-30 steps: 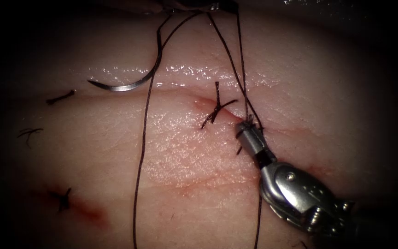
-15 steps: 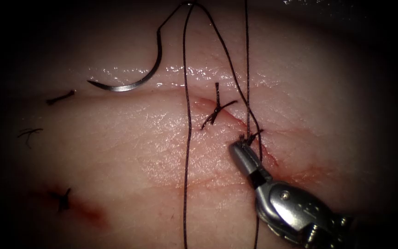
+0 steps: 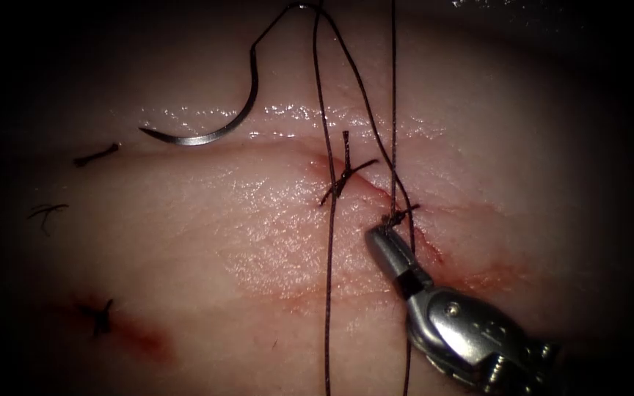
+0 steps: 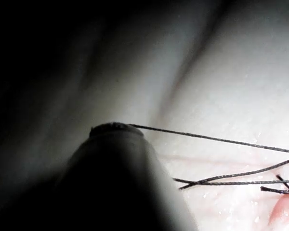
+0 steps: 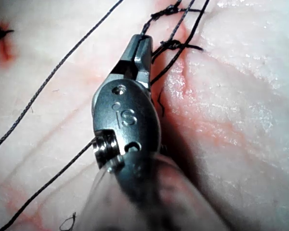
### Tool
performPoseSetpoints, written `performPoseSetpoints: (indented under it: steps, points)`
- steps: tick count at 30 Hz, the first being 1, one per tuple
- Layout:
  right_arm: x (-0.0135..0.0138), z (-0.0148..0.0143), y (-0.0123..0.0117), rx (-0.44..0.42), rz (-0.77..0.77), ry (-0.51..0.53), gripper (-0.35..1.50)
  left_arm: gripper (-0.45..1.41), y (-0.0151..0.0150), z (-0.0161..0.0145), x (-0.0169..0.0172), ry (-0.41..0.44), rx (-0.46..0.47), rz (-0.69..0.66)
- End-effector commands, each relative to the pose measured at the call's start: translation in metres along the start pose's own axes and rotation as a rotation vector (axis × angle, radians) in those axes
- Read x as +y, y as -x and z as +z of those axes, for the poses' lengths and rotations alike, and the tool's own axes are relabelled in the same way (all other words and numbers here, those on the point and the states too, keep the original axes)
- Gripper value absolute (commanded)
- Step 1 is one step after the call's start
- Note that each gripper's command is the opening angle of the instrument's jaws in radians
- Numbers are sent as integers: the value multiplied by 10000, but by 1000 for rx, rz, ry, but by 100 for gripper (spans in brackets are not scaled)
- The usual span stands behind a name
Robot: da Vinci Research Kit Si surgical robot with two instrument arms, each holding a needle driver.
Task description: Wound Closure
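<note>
While free on the tissue [image 3: 185, 242] — needle [image 3: 218, 128], unheld, left of cut.

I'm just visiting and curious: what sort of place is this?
Probably a surgical practice bench: a robot's metal hand sits by a cut in pork tissue, with dark thread and a curved needle lying free.

Endoscope: from above and in front, facing down on the tissue [image 3: 258, 242], near enough for the cut [image 3: 376, 192] to span mid-frame. Left wrist: along its shaft, very close, skimming tissue. Right wrist: along its shaft onto the right claw [image 5: 140, 48], very close. Shared by all: thread [image 3: 329, 279] beside the knot [image 3: 399, 216].
</note>
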Motion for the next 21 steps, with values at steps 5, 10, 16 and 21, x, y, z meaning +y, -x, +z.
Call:
performPoseSetpoints:
  steps: [5, 10, 16, 21]
  points:
    - [-4, -1, 14, -32, -23, -9, -35, -45, -7, 12, -17, -5, 1, -9]
    - [-7, -8, 31, -68, -61, -31, -35, -45, -6, 16, -27, -8, 3, -8]
    - [-9, -12, 41, -98, -69, -52, -35, -45, -1, 14, -34, -9, 0, -1]
    - [-8, -16, 41, -101, -82, -60, -35, -45, 0, 13, -36, -10, -1, 1]
